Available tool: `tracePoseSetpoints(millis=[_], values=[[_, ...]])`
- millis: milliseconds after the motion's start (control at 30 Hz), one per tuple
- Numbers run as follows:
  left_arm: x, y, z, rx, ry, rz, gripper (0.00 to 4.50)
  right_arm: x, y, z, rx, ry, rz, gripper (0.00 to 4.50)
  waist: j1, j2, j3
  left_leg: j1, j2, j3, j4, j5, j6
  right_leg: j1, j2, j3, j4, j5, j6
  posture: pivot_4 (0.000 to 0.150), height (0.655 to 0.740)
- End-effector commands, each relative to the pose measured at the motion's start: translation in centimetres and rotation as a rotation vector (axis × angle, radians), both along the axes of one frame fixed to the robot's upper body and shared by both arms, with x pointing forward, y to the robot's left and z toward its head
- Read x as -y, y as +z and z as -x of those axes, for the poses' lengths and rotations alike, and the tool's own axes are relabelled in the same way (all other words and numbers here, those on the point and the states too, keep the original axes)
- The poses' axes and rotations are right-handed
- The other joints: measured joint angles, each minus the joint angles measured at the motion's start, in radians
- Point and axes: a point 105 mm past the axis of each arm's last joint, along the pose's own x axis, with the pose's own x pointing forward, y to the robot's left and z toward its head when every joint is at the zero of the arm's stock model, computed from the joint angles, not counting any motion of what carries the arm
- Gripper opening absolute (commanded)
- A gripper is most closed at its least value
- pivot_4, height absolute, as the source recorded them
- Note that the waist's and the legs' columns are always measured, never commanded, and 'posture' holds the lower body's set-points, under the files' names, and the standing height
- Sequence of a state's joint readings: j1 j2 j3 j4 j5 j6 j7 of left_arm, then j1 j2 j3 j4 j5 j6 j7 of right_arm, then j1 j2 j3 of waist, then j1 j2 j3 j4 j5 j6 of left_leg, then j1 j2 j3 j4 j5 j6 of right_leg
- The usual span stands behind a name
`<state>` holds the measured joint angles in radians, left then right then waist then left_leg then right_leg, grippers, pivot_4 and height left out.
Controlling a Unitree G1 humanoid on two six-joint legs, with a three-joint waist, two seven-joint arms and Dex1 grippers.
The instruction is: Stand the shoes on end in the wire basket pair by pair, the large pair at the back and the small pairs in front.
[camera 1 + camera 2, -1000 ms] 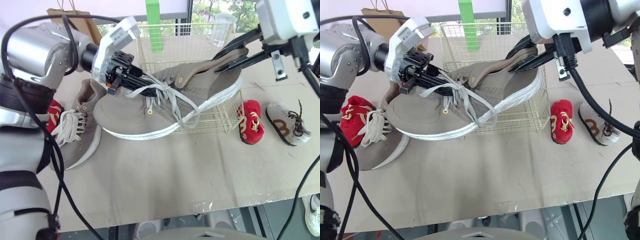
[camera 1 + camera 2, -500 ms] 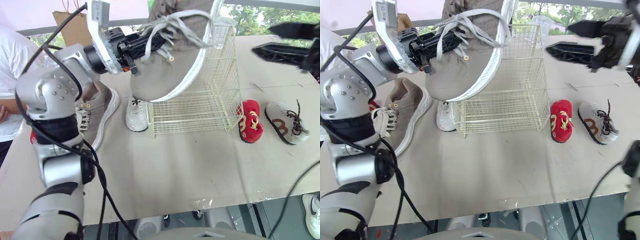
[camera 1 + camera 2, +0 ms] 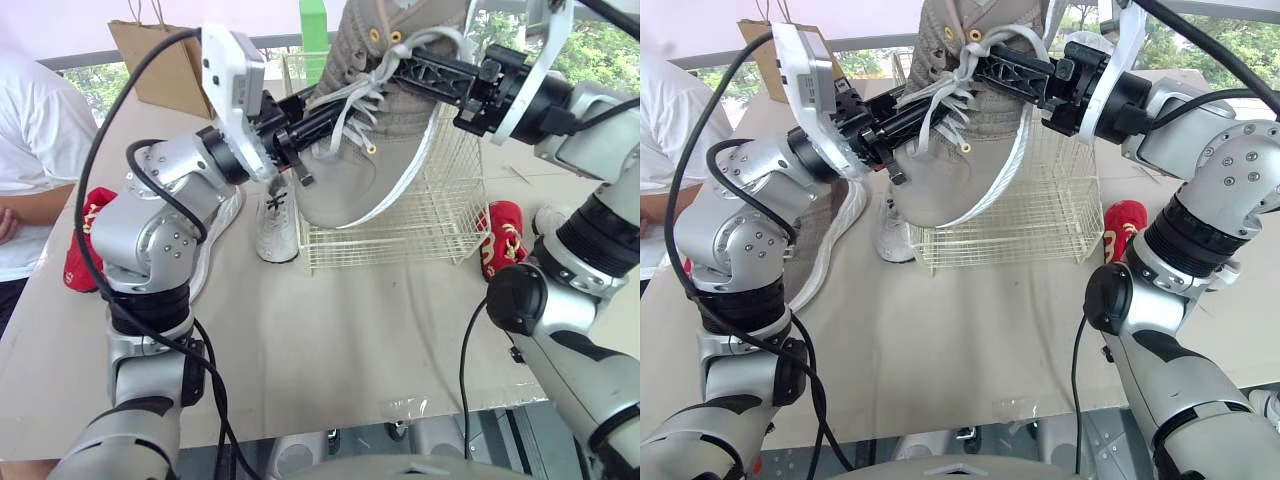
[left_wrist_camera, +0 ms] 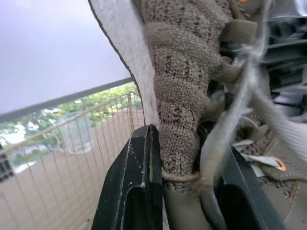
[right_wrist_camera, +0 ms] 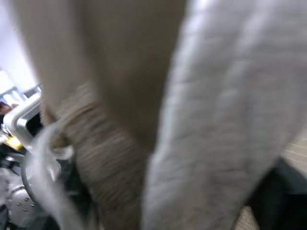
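Note:
A large beige shoe (image 3: pixel 375 160) hangs toe down over the front left part of the wire basket (image 3: pixel 440 215). My left gripper (image 3: pixel 335 108) comes in from the left and is shut on the knit upper by the laces, with a black finger (image 4: pixel 139 191) pressed against the fabric. My right gripper (image 3: pixel 405 68) reaches in from the right and meets the shoe near its eyelets. The second large beige shoe (image 3: pixel 845 225) lies on the table behind my left arm. A small white shoe (image 3: pixel 275 215) stands against the basket's left side.
One small red shoe (image 3: pixel 503 235) lies right of the basket, another red shoe (image 3: pixel 85 230) at the far left. A person in a white shirt (image 3: pixel 35 150) stands at the table's left edge. A brown paper bag (image 3: pixel 160 60) is at the back left.
My right gripper has swung in from the right and now meets the shoe. The shoe has come up a little and hangs more upright over the basket.

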<state>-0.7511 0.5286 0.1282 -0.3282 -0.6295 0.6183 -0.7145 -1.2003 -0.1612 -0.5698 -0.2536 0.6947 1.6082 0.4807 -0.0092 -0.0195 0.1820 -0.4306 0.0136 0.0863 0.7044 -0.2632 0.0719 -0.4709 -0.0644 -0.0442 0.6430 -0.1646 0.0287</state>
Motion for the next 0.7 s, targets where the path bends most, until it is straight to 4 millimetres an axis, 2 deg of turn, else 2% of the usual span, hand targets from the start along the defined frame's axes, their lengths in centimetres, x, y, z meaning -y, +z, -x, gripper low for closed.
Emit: tracePoseSetpoints(millis=[33, 67, 133, 200, 233, 333, 433, 567, 700], values=[[0.5, 1.1, 1.9, 0.022, -0.076, 0.040, 0.64, 0.3, 1.3, 1.1, 0.066, 0.012, 0.020, 1.88, -0.003, 0.000, 0.000, 0.000, 0.000, 0.000, 0.000, 0.000, 0.000, 0.000, 0.000, 0.000, 0.000, 0.000, 0.000, 0.150, 0.7400], [0.4, 1.2, 2.0, -0.016, -0.098, 0.071, 1.44, 0.4, 1.3, 1.1, 0.068, 0.009, 0.030, 1.69, -0.003, 0.000, 0.000, 0.000, 0.000, -0.001, 0.000, 0.000, 0.000, 0.000, 0.000, 0.000, 0.000, 0.000, 0.000, 0.150, 0.7400], [-0.8, 0.8, 2.0, -0.188, -0.117, 0.172, 1.81, 1.4, 2.5, 0.9, 0.161, -0.032, 0.047, 1.65, -0.005, 0.000, 0.000, 0.000, 0.000, -0.001, 0.000, 0.000, 0.000, 0.000, 0.000, 0.000, 0.000, 0.000, 0.000, 0.150, 0.7400], [-2.1, -0.3, 2.8, -0.315, -0.144, 0.212, 2.91, 2.5, 4.3, 0.6, 0.258, -0.058, 0.046, 1.58, -0.011, 0.000, 0.000, 0.001, 0.001, -0.001, 0.000, 0.000, 0.000, 0.001, 0.000, 0.001, 0.000, 0.000, 0.000, 0.150, 0.7400], [-2.6, -0.7, 3.5, -0.356, -0.160, 0.223, 3.17, 3.1, 5.4, 0.4, 0.296, -0.064, 0.025, 1.57, -0.011, 0.000, 0.000, 0.001, 0.001, -0.001, 0.000, 0.000, 0.001, 0.001, 0.000, 0.001, -0.001, 0.000, 0.001, 0.150, 0.7400], [-3.6, -2.3, 5.5, -0.424, -0.169, 0.204, 3.17, 4.3, 8.1, -0.2, 0.452, -0.101, 0.017, 1.57, -0.018, 0.000, 0.000, 0.001, 0.001, -0.001, 0.000, 0.000, 0.001, 0.001, 0.001, 0.002, -0.001, 0.000, 0.001, 0.150, 0.7400], [-4.3, -4.9, 6.9, -0.396, -0.047, 0.118, 3.17, 5.1, 10.4, -0.6, 0.596, -0.068, 0.038, 1.57, -0.031, 0.000, 0.000, 0.002, 0.001, 0.000, -0.001, 0.000, 0.000, 0.001, 0.002, 0.002, -0.001, 0.000, 0.001, 0.150, 0.7400], [-3.8, -6.9, 8.9, -0.418, -0.049, 0.089, 3.17, 5.1, 11.5, -1.8, 0.718, -0.046, 0.137, 1.57, -0.029, 0.000, 0.000, 0.004, 0.002, 0.002, -0.003, 0.000, 0.000, 0.002, 0.002, 0.003, -0.003, 0.000, 0.000, 0.150, 0.7400], [-3.4, -7.3, 10.5, -0.386, -0.076, 0.080, 3.17, 4.6, 11.7, -2.9, 0.867, -0.042, 0.271, 1.57, -0.025, 0.000, 0.000, 0.006, 0.002, 0.002, -0.002, 0.000, 0.000, 0.005, 0.002, 0.003, -0.003, -0.002, -0.002, 0.150, 0.7400]])
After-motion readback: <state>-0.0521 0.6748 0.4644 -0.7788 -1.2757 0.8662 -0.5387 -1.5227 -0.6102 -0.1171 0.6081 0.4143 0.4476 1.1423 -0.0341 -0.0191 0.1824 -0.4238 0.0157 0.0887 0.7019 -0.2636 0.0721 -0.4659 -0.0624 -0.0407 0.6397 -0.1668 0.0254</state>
